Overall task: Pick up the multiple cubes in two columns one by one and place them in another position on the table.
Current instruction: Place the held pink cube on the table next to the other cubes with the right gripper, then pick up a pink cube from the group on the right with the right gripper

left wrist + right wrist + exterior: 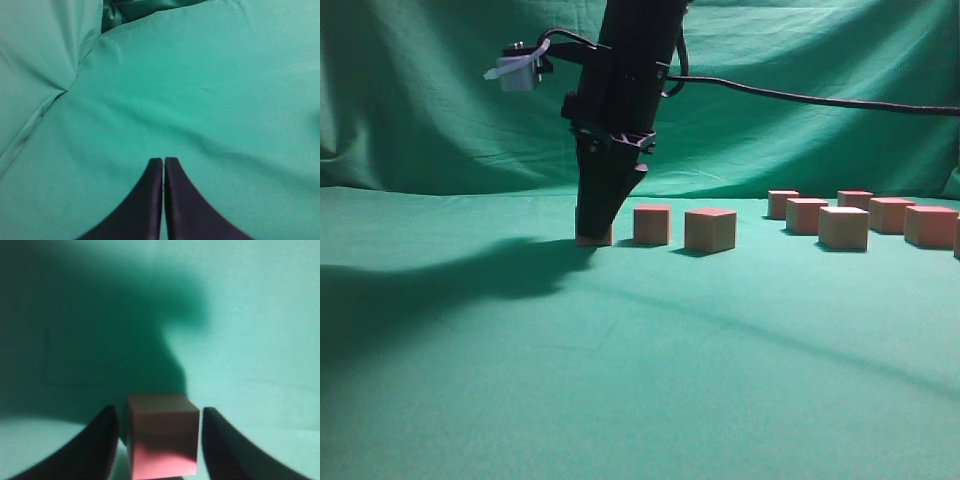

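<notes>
Three cubes stand in a row on the teal table (620, 380): one (593, 238) under my right gripper, then one (652, 224) and one (710, 230) to its right. Several more cubes (843, 227) stand in two columns at the far right. My right gripper (595, 225) points down at the leftmost cube. In the right wrist view its jaws (159, 440) are open with that cube (162, 437) between them, a gap on each side. My left gripper (163, 161) is shut and empty over bare cloth; it does not show in the exterior view.
A draped green backdrop (800, 60) hangs behind the table. A black cable (820, 100) runs from the arm to the right. The arm's shadow (440, 280) lies on the cloth to the left. The left wrist view shows folds of cloth (65, 90).
</notes>
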You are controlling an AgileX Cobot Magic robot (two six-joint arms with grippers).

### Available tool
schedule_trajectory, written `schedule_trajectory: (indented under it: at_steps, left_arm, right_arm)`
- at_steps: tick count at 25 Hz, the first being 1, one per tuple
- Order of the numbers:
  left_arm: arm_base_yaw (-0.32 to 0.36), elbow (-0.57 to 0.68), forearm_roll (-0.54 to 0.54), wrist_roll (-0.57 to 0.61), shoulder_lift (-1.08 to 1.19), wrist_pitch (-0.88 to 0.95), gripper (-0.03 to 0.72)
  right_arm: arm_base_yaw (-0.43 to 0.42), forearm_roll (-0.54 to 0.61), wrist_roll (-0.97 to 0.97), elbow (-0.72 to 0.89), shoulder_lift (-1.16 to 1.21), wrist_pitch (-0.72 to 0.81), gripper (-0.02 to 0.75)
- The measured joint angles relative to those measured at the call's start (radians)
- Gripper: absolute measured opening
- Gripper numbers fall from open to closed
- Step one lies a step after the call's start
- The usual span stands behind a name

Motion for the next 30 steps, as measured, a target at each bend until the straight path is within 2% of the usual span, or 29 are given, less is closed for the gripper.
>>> schedule_trajectory:
  at_steps: [5, 9, 10, 15, 19, 21, 24, 27, 30]
  left_arm:
    - [0.0, 0.0, 0.0, 0.0, 0.0, 0.0, 0.0]
    - [0.0, 0.0, 0.0, 0.0, 0.0, 0.0, 0.0]
    - [0.0, 0.0, 0.0, 0.0, 0.0, 0.0, 0.0]
    - [0.0, 0.0, 0.0, 0.0, 0.0, 0.0, 0.0]
    - [0.0, 0.0, 0.0, 0.0, 0.0, 0.0, 0.0]
    - [0.0, 0.0, 0.0, 0.0, 0.0, 0.0, 0.0]
    - [0.0, 0.0, 0.0, 0.0, 0.0, 0.0, 0.0]
    - [0.0, 0.0, 0.0, 0.0, 0.0, 0.0, 0.0]
    - [0.0, 0.0, 0.0, 0.0, 0.0, 0.0, 0.0]
  right_arm:
    - [0.0, 0.0, 0.001, 0.0, 0.001, -0.023, 0.528]
    - [0.0, 0.0, 0.025, 0.0, -0.029, -0.025, 0.511]
    - [0.0, 0.0, 0.037, 0.0, -0.042, -0.023, 0.552]
    - [0.0, 0.024, 0.132, 0.0, -0.151, 0.019, 0.537]
    - [0.0, 0.071, 0.289, 0.0, -0.287, 0.126, 0.537]
    - [0.0, 0.085, 0.427, 0.0, -0.359, 0.205, 0.537]
    - [0.0, 0.086, 0.644, 0.0, -0.44, 0.243, 0.537]
    - [0.0, 0.025, 0.827, 0.0, -0.522, 0.255, 0.537]
    - [0.0, -0.097, 0.958, 0.02, -0.625, 0.258, 0.537]
